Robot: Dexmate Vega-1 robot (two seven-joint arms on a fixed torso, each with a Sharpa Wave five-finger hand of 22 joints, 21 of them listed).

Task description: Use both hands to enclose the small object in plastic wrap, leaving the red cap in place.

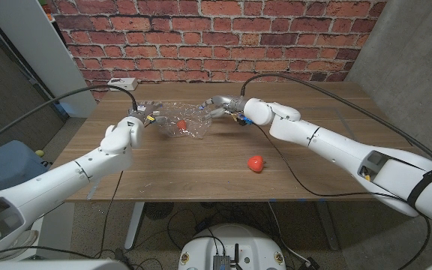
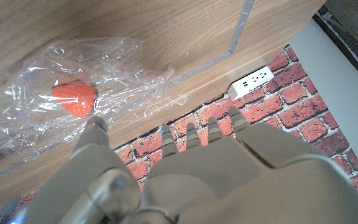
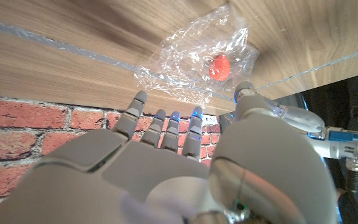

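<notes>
Brick wall backs the wooden counter. From the left, the left robot hand sits at the crumpled plastic wrap, fingers apart in its wrist view, seemingly gripping nothing. A small red object lies inside the film, probably so both sides can be folded over it. The right robot hand meets the wrap's far edge; whether it pinches the film, I cannot tell. Nearer the front, a separate red cap rests apart.

**Three views meeting on the wrap**

The head camera is looking down across the brown wooden table toward the brick wall. Both wrist cameras are peering close over their hands, sharing the crumpled clear plastic wrap with it.
</notes>
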